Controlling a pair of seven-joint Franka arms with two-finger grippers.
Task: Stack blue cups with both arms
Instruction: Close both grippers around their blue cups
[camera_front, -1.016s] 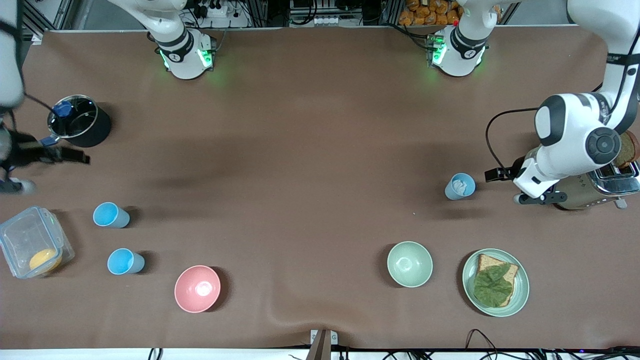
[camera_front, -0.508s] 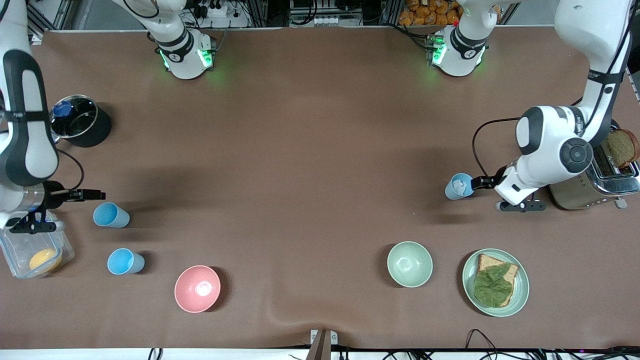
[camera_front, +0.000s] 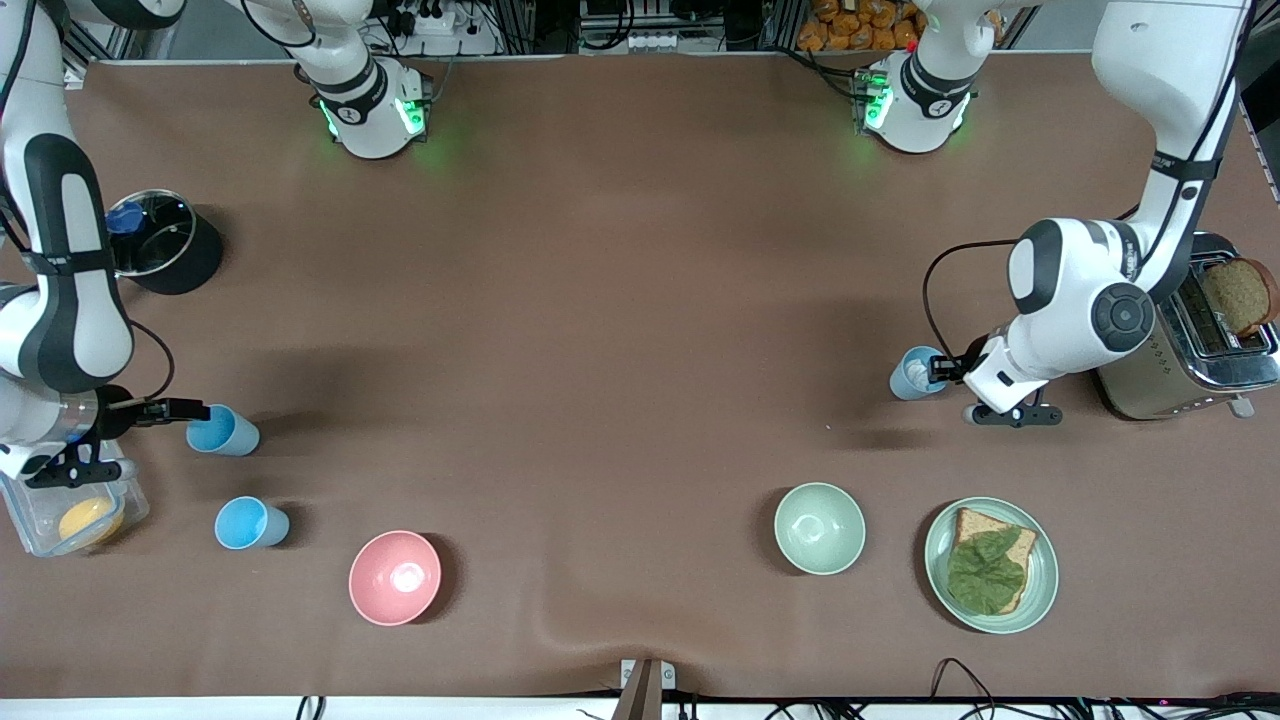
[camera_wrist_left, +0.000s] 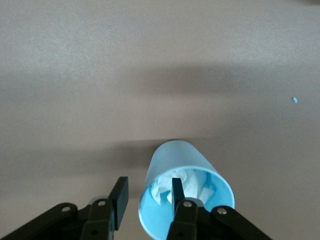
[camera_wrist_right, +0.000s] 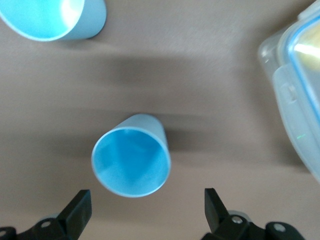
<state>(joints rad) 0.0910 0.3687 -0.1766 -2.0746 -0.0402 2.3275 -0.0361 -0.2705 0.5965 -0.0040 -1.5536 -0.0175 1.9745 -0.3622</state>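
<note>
Three blue cups stand upright. The pale one (camera_front: 912, 374) (camera_wrist_left: 175, 156), with white crumpled stuff inside, is by the toaster at the left arm's end. My left gripper (camera_front: 937, 368) (camera_wrist_left: 148, 192) straddles its rim: one finger inside, the other outside with a gap to the wall. At the right arm's end stand a brighter cup (camera_front: 222, 431) (camera_wrist_right: 131, 159) and, nearer the front camera, another (camera_front: 250, 523) (camera_wrist_right: 55, 17). My right gripper (camera_front: 195, 411) (camera_wrist_right: 146, 204) is open wide beside the first of these, which sits just ahead of its fingertips.
A clear container (camera_front: 40, 520) (camera_wrist_right: 300, 90) holding something orange sits under the right wrist. A black pot (camera_front: 160, 242), a pink bowl (camera_front: 394, 577), a pale green bowl (camera_front: 819, 527), a plate (camera_front: 938, 540) with bread and lettuce, and a toaster (camera_front: 1180, 370) stand around.
The right arm came down from beside the pot to the brighter cup. The left arm slid from the toaster to the pale cup, and its jaws narrowed over the rim.
</note>
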